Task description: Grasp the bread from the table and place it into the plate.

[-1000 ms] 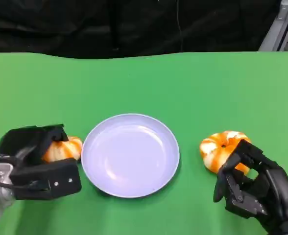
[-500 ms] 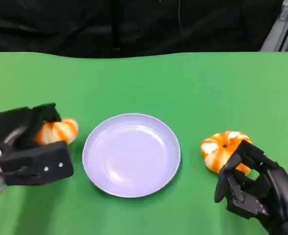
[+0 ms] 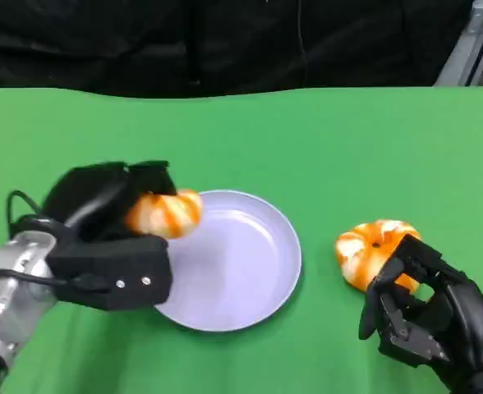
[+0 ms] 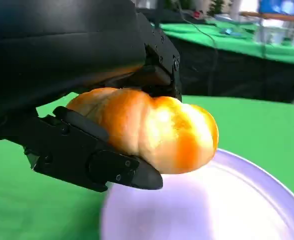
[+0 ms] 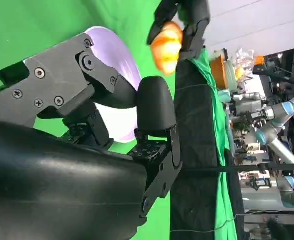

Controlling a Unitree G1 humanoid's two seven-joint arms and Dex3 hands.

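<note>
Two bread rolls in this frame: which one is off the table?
The roll held by the left hand, raised over the plate's left edge. The other roll lies on the green table right of the plate, just ahead of the right hand.

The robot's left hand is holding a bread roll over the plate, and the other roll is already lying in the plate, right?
Not quite. The left hand does hold a bread roll over the plate, but the other roll is not in the plate. The head view shows it lying on the green table beside the plate, just in front of the right hand.
</note>
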